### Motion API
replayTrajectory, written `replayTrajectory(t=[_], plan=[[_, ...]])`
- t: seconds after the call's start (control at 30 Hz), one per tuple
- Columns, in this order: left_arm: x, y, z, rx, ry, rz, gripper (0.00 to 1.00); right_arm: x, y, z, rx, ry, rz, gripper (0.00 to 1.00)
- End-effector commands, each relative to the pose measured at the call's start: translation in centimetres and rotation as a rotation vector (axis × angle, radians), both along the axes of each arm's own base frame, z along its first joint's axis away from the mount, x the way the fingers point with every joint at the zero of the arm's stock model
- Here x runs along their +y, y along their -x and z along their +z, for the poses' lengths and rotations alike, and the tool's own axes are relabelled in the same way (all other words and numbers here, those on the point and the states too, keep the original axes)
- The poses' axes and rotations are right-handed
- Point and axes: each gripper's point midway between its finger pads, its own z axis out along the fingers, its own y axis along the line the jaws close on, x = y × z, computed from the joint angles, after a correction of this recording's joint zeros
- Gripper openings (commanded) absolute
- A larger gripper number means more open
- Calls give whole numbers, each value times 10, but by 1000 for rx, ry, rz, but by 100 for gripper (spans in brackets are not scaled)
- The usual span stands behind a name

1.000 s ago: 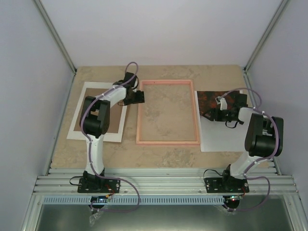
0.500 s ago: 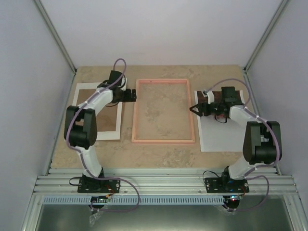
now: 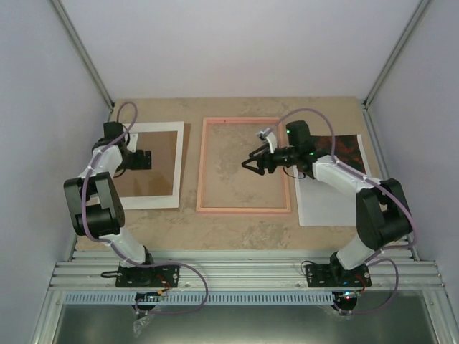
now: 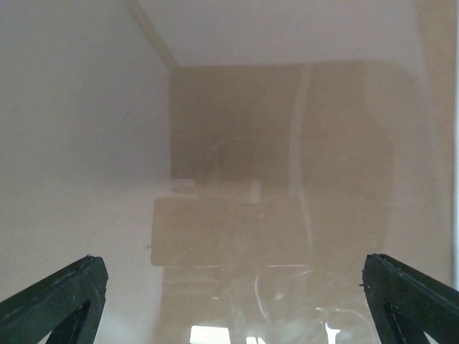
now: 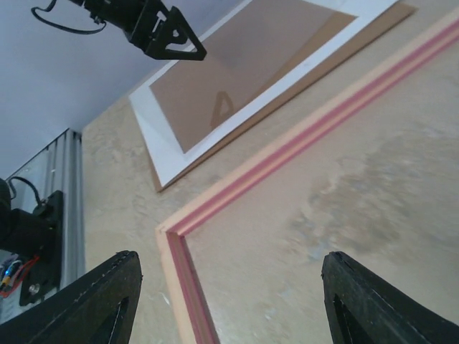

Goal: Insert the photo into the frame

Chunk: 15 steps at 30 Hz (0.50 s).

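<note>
White-bordered sheet (image 3: 147, 201), brown centre, flat on table (image 3: 323, 115), left side. Brown board (image 5: 387, 21) under it, peeking out along one edge. Slotted aluminium rail (image 3: 244, 272) along table's near edge. Grey walls around the table.

Overhead, the fixed camera looks down from behind the arm bases on the whole beige stone-patterned table (image 3: 237, 229), thin salmon-pink rectangular picture frame (image 3: 244, 210) at centre. The right wrist camera, flanked by the right gripper (image 5: 229, 258), skims low over that frame, facing the white-bordered brown-centred sheet (image 5: 161, 136), both shared with the overhead view. The left wrist camera, flanked by the left gripper (image 4: 233, 259), presses close on a hazy glossy surface (image 4: 237, 229).
</note>
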Motion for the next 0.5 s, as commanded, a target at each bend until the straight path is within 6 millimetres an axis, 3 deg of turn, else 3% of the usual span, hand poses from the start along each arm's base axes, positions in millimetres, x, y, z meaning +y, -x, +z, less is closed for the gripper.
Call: replayTrajectory(t=[0.0, 0.23, 0.47], plan=[[17, 17, -15, 57, -57, -73, 99, 37, 4, -4, 34, -13, 52, 70], [-3, 46, -58, 165, 38, -134, 99, 100, 22, -19, 112, -18, 152, 70], [-22, 62, -72, 208, 131, -161, 92, 163, 24, -28, 210, -44, 124, 71]])
